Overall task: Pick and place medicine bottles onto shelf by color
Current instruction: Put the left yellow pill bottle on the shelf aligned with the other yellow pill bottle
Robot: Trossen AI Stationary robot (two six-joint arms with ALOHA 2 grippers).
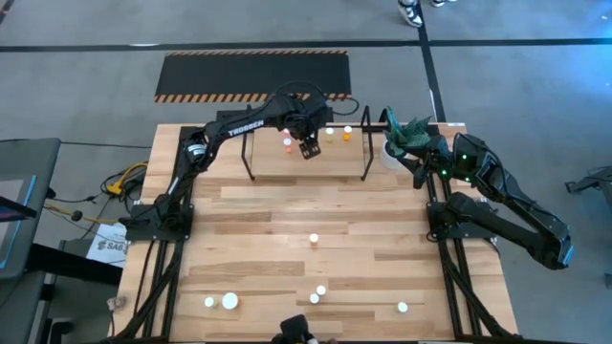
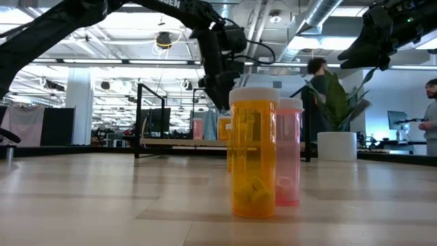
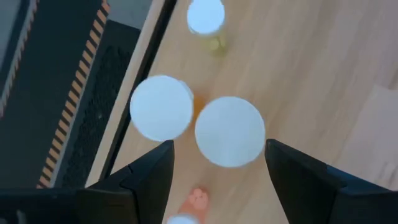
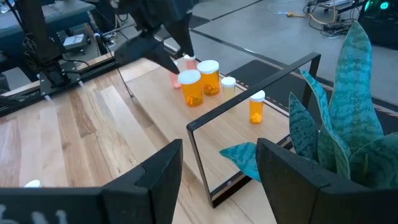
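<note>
Hovering released, my left end effector [image 3: 217,168] is near an orange bottle [image 3: 229,131] with a round white cap on the shelf [image 1: 316,158]; right end effector [image 4: 217,168] gapes empty.

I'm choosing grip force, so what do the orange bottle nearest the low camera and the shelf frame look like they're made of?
The orange cylindrical medicine bottle looks like glossy translucent plastic: its contents show through the wall. Its round white cap seems opaque matte plastic. The thin black rod frame of the shelf looks like painted metal, slim and straight-edged; its light board shows wood grain.
</note>
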